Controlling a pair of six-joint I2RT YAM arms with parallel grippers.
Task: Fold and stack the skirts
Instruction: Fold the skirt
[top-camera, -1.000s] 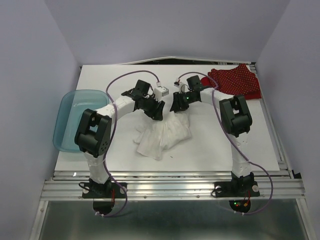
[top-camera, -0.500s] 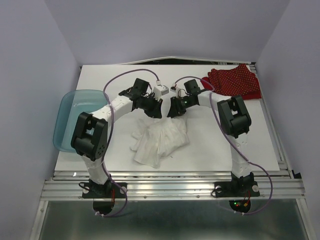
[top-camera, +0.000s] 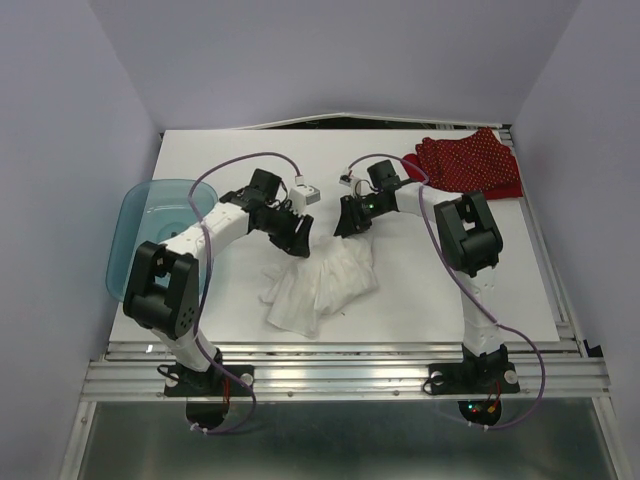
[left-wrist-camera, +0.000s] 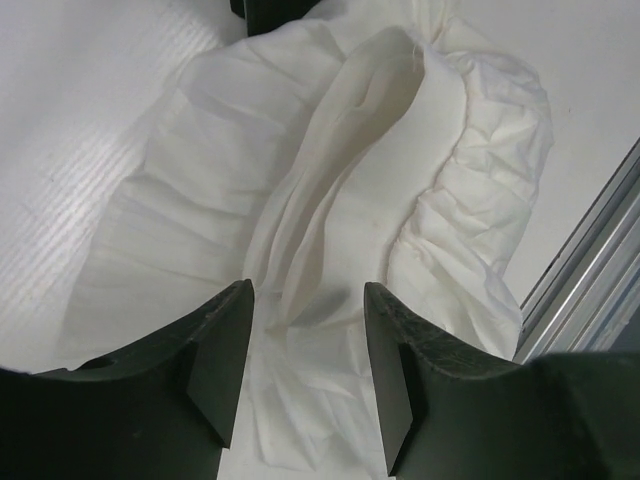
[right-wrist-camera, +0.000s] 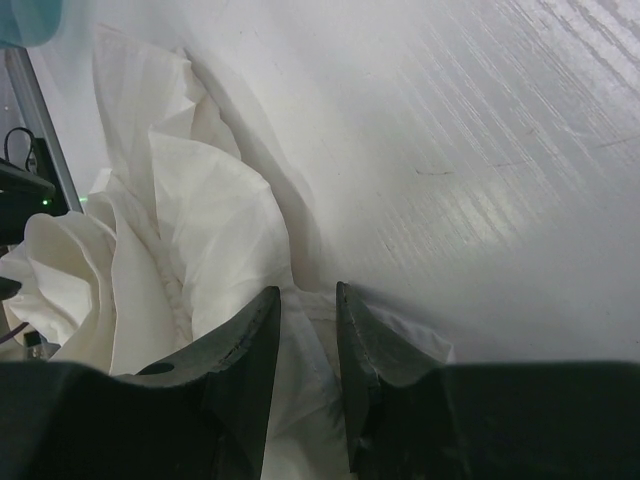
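Top external: white skirt (top-camera: 320, 285) lies on white table (top-camera: 450, 290) between lavender walls (top-camera: 60, 150).

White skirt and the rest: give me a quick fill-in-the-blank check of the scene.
1. The left gripper stands ___ over the white skirt.
2. The red skirt lies at the far ___ corner of the table.
3. The tub sits at the table's ___ edge.
Missing words: open; right; left.

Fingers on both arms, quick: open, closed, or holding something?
Left fingers: open, poised over the white skirt.
Right fingers: partly open, at the white skirt.
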